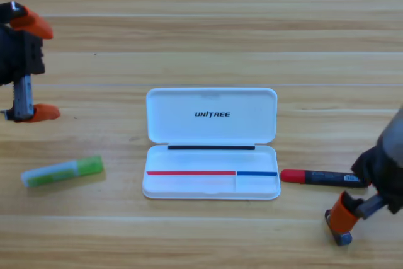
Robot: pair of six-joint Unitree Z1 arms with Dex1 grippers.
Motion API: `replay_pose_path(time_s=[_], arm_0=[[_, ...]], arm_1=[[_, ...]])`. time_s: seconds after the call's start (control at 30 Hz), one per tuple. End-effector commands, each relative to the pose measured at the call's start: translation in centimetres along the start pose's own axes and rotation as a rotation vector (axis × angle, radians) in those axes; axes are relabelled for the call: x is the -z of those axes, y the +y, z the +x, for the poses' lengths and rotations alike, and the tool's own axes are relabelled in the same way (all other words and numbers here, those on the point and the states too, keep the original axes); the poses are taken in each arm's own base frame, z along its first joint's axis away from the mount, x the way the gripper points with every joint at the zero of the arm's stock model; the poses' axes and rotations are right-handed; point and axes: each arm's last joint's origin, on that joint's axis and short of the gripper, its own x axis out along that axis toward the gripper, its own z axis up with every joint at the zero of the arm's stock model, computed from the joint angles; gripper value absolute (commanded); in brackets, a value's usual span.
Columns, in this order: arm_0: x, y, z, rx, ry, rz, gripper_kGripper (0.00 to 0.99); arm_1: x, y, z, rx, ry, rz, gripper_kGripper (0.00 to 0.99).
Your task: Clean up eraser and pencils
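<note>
The black pencil with a red cap lies on the table just right of the open white case. My right gripper is low at the picture's right edge, over that pencil's black end and covering its tip. The pale pencil with a bright green end lies at the left, well apart from the case. Up at the left edge, my left gripper is moving, open, and holds nothing. The eraser lies at the lower right, partly hidden by my right gripper's finger. Both trays of the case look bare.
The case's lid lies flat behind its tray, in the middle of the wooden table.
</note>
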Motion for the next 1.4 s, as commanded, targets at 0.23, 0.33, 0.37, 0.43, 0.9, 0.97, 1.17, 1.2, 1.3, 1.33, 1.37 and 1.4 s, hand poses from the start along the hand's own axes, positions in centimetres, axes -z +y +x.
replay_pose_path(time_s=[0.23,0.33,0.37,0.43,0.9,0.97,1.17,1.2,1.3,1.33,1.37,1.4], arm_0=[[3.0,0.9,4.9,0.148,0.118,-0.06,0.96],[3.2,0.6,6.4,0.158,0.127,-0.076,0.973],[3.2,0.5,6.8,0.163,0.13,-0.078,0.979],[3.3,0.2,7.9,0.184,0.14,-0.082,0.982],[4.5,-1.8,12.9,0.294,0.17,-0.157,0.989],[4.6,-2.2,13.3,0.298,0.172,-0.156,0.988],[5.3,-3.6,14.2,0.313,0.182,-0.154,0.986],[5.4,-3.8,14.3,0.31,0.181,-0.154,0.986],[5.7,-4.3,14.4,0.305,0.187,-0.159,0.986],[5.8,-4.4,14.5,0.303,0.187,-0.161,0.986],[5.9,-4.5,14.6,0.302,0.188,-0.162,0.986],[5.9,-4.7,14.7,0.301,0.19,-0.163,0.986]], arm_1=[[-2.6,0.1,5.6,0.027,0.102,0.048,0.945],[-3.0,0.2,6.5,0.033,0.118,0.045,0.891],[-3.1,0.2,6.7,0.036,0.124,0.042,0.859],[-3.2,0.3,7.2,0.037,0.135,0.04,0.804],[-2.3,1.0,7.8,0.029,0.198,0.01,0.028],[-2.1,1.0,7.9,0.032,0.208,0.012,0.028],[-2.1,0.9,7.9,0.035,0.209,0.01,0.032],[-2.1,0.9,7.9,0.038,0.209,0.01,0.034],[-2.1,0.9,7.9,0.042,0.206,0.009,0.179],[-2.0,0.9,7.9,0.043,0.209,0.008,0.298],[-2.0,0.9,7.9,0.044,0.212,0.01,0.408],[-1.9,0.9,7.9,0.043,0.213,0.011,0.476]])
